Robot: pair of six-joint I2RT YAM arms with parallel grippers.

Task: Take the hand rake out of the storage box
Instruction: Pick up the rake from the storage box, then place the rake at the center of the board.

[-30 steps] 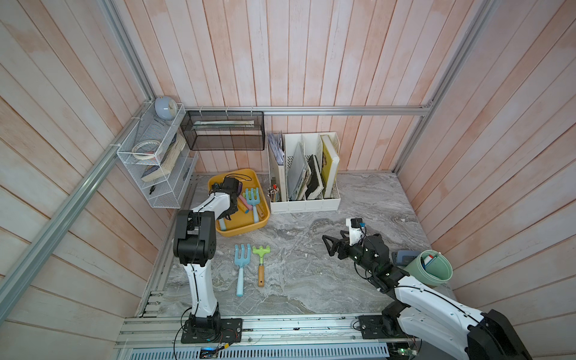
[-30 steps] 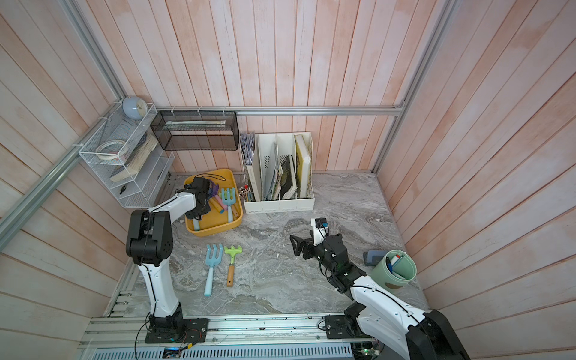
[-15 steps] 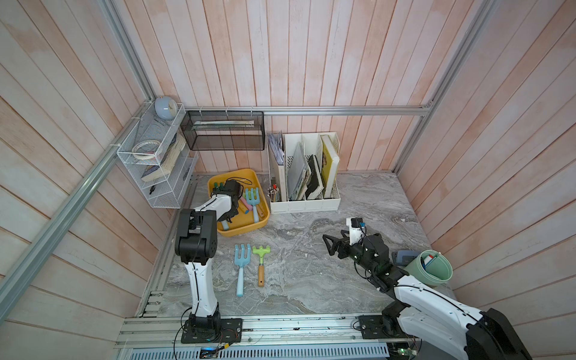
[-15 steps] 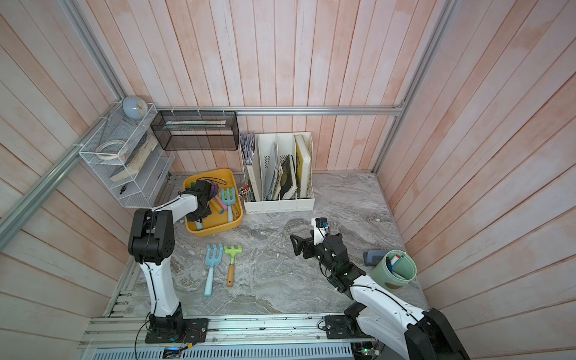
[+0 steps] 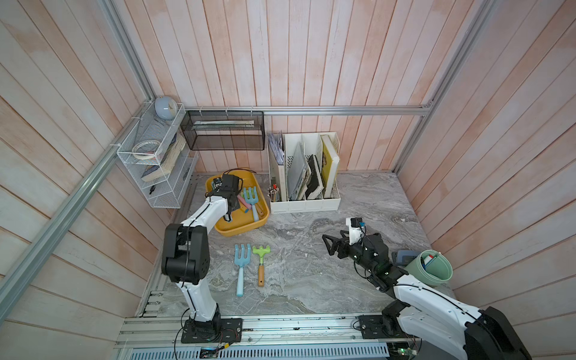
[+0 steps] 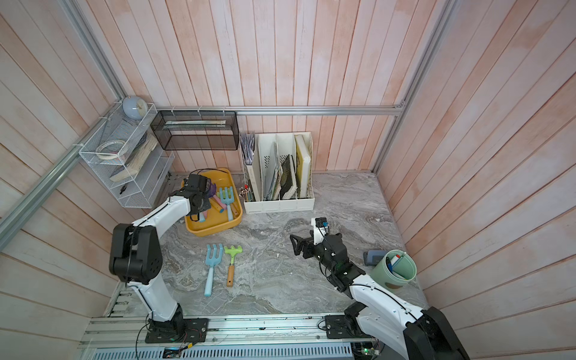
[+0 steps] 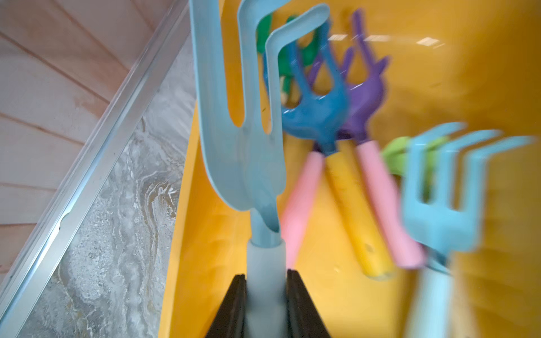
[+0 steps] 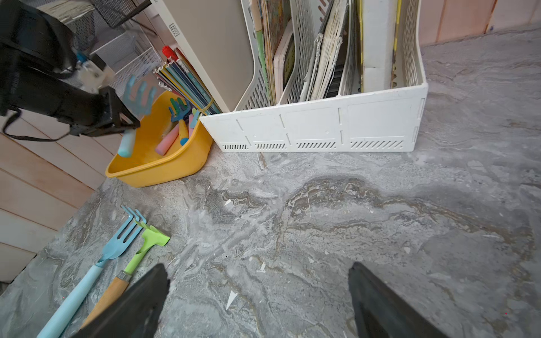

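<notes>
Several bright garden tools (image 7: pixel 354 204) lie heaped in the yellow storage box (image 5: pixel 241 230) at the far left. Right gripper (image 8: pixel 259 272) hovers over the table (image 8: pixel 322 219), jaws wide apart, out of the way. Left gripper (image 7: pixel 265 281) is clamped on the pale-blue hand rake (image 7: pixel 248 164) by its handle, holding it raised over the box, likely to clear the rim.

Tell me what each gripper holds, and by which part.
Left gripper clamps the light blue hand rake by its handle, near the head. Right gripper: open, empty.
</notes>
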